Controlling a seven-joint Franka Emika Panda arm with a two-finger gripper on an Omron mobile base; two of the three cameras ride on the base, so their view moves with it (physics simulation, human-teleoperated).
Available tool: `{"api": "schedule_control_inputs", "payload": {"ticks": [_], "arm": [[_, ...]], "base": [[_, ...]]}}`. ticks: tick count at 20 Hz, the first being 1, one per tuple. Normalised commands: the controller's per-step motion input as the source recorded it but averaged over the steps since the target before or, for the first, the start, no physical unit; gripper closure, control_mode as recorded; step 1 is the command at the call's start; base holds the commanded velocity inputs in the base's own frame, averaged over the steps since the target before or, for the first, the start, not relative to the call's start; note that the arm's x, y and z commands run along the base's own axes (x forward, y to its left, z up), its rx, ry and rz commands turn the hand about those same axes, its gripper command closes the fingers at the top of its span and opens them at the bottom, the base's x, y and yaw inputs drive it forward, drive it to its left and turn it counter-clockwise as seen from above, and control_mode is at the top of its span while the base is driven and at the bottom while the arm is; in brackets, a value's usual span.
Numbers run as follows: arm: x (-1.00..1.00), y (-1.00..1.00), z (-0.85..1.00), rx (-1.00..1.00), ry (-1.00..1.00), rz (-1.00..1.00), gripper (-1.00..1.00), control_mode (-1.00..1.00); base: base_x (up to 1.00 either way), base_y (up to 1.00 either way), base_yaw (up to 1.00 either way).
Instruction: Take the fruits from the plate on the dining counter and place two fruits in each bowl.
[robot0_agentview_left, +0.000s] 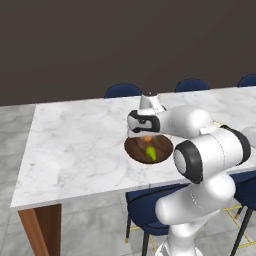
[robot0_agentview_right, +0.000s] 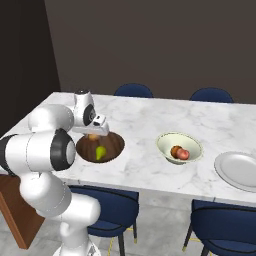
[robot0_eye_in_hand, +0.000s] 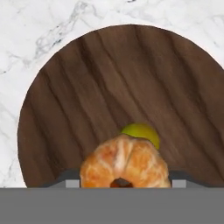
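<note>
Dark walls (robot0_agentview_right: 150, 40) behind white marble dining counter (robot0_agentview_left: 75, 140); blue chairs (robot0_agentview_right: 132, 90).

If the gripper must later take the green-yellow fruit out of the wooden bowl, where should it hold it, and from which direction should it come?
Probably from straight above, fingers closing across the narrow middle of the green-yellow fruit. It lies oblong, low in the shallow dark wooden bowl, so the rim would likely block a sideways approach.
</note>
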Motion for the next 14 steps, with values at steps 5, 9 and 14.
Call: {"api": "schedule_control_inputs", "payload": {"ticks": [5,9,14], "arm": [[0.13,-0.09,-0.43,0.0,0.0,0.01,1.0,-1.0],[0.0,-0.1,-0.52,0.0,-0.05,0.0,1.0,-1.0],[0.0,-0.01,-0.23,0.0,-0.07,0.0,1.0,-1.0]], "base": [[0.0,0.0,0.0],[0.0,0.0,0.0],[0.0,0.0,0.0]]}}
